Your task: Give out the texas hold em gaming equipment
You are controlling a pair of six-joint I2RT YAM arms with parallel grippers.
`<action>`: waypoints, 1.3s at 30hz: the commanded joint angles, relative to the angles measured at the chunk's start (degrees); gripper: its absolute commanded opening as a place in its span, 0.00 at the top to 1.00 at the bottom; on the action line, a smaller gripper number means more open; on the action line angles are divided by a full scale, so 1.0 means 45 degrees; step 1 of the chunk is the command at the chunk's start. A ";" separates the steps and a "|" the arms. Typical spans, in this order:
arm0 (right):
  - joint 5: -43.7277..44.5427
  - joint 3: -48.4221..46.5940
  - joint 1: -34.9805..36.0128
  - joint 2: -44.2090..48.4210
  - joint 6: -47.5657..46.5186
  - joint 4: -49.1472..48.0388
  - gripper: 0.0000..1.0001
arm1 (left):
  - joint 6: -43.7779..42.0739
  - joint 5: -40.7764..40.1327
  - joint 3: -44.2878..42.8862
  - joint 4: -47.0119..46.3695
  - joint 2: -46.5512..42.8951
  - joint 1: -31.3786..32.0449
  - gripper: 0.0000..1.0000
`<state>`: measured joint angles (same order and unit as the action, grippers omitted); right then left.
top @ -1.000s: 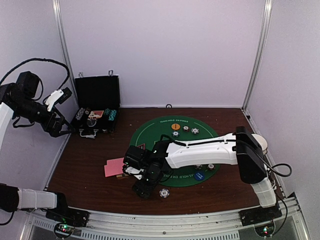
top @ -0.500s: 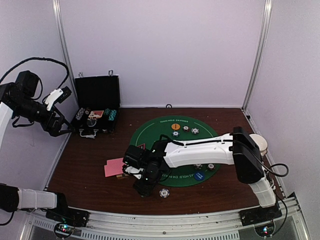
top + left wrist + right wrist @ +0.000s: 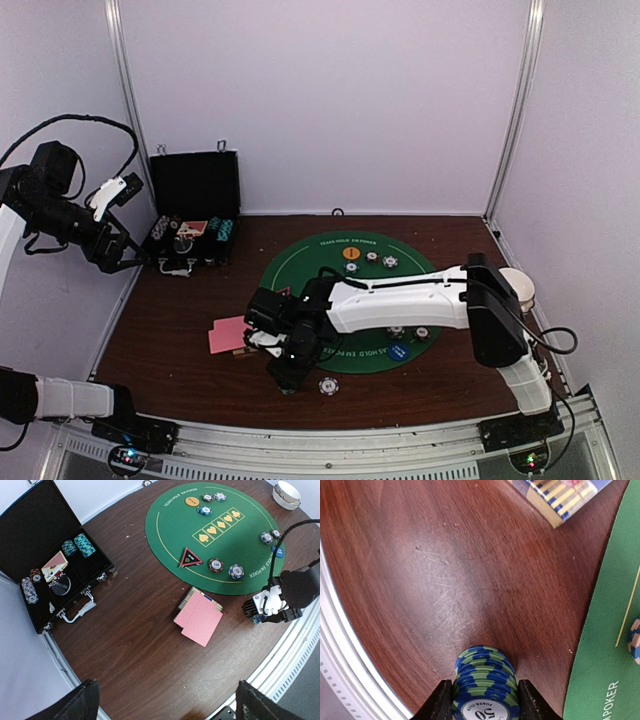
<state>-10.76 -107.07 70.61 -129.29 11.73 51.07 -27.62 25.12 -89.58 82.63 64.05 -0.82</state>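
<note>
At the near edge of the brown wooden tabletop (image 3: 420, 580), a short stack of blue-and-green striped poker chips (image 3: 485, 680) is bracketed by the right gripper (image 3: 485, 705). Its fingers (image 3: 442, 700) are set against both sides of the stack, which stands on the wood just beside the round green felt mat (image 3: 215, 530).

The left gripper (image 3: 167, 705) is held high over the left side, fingers spread wide with nothing between them.

Distribution is judged partly done. An orange disc (image 3: 192, 501), a blue disc (image 3: 399, 351), a red-black triangular marker (image 3: 190, 558) and several striped chips (image 3: 216, 565) are laid on the mat. The pink-backed playing cards (image 3: 199, 620) lie undealt in one pile beside the mat, and chip stacks (image 3: 85, 544) are not yet taken from the open black hinged case (image 3: 30, 535).
</note>
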 commanded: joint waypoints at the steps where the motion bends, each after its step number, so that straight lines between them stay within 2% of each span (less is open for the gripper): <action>1: -0.0019 -0.0768 -0.0056 0.0166 -0.0095 0.0488 0.83 | -0.0230 0.0258 -0.0273 -0.0058 -0.0070 -0.0072 0.02; 9: 0.0984 -0.1321 -0.0150 0.0684 -0.0135 0.0986 0.85 | -0.0269 0.0242 -0.0347 -0.0047 -0.0090 -0.0072 0.02; 15: 0.1771 -0.0808 -0.0813 0.0643 0.0515 0.0974 0.90 | -0.0286 0.0220 -0.0308 -0.0044 -0.0183 -0.0077 0.02; 25: 0.2128 0.0992 -0.1814 0.1061 0.1143 -0.0053 0.90 | -0.0367 0.0214 -0.0308 -0.0033 -0.0220 -0.0072 0.02; 36: 0.2334 0.1153 -0.2038 0.0787 0.1473 -0.0577 0.89 | -0.0391 0.0219 -0.0346 -0.0035 -0.0220 -0.0072 0.03; 39: 0.2334 0.1060 -0.2039 0.0674 0.1529 -0.0595 0.86 | -0.0390 0.0203 -0.0403 -0.0034 -0.0219 -0.0082 0.02</action>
<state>-2.04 -101.97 61.82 -127.70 17.43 49.52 -28.77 25.32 -89.69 82.63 63.57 -0.82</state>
